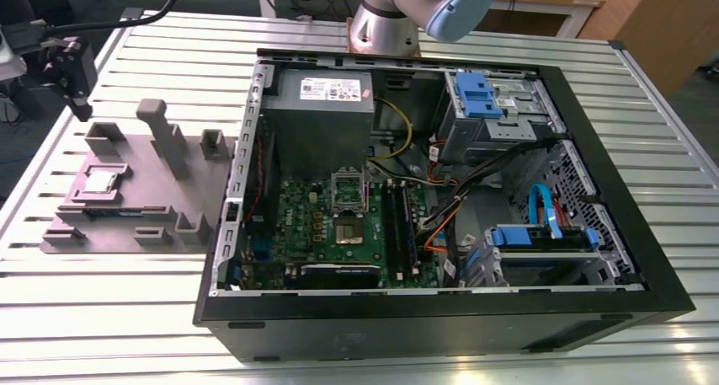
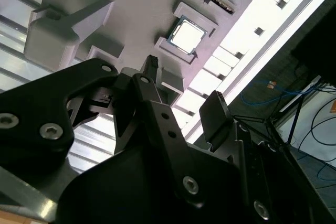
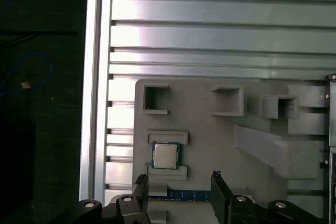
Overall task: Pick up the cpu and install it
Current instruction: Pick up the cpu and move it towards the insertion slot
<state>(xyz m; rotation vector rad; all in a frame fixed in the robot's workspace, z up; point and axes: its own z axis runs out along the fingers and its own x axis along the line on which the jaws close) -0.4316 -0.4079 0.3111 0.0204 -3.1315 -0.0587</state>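
The cpu (image 1: 101, 181) lies flat, silver top up, in its square recess on the grey fixture (image 1: 146, 212), which sits on the table just beside the open case (image 1: 450, 313). It is well apart from the motherboard socket (image 1: 348, 204). By the look of it, the work is at the approach to the pick-up: nothing is lifted or installed. The gripper (image 3: 178, 178) hangs above the fixture with fingers spread and nothing between them, the chip just ahead of the tips in the first wrist view. The grasp likely calls for centring over the chip and closing on its thin edges without tipping it. In the exterior view the gripper points downward at the fixture's far corner, near the table's left edge.
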